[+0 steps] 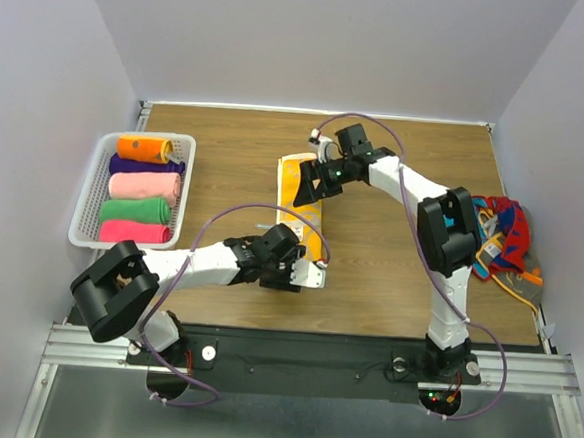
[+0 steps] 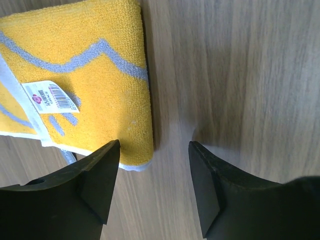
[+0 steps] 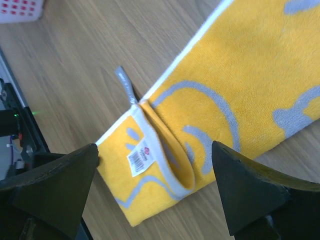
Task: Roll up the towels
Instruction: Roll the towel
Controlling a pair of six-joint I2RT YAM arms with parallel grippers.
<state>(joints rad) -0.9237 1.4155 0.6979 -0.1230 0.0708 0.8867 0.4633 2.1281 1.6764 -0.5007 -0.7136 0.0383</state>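
A yellow towel with grey lines and a white hem lies folded lengthwise on the wooden table. My left gripper is open at the towel's near end. In the left wrist view the towel's corner lies just ahead of the left finger of that gripper, which holds nothing. My right gripper is open wide over the towel's middle. In the right wrist view that gripper hovers near a folded-over end of the towel, beside a white label.
A white basket at the left holds several rolled towels, among them orange, pink and green. A heap of colourful unrolled towels lies at the right edge of the table.
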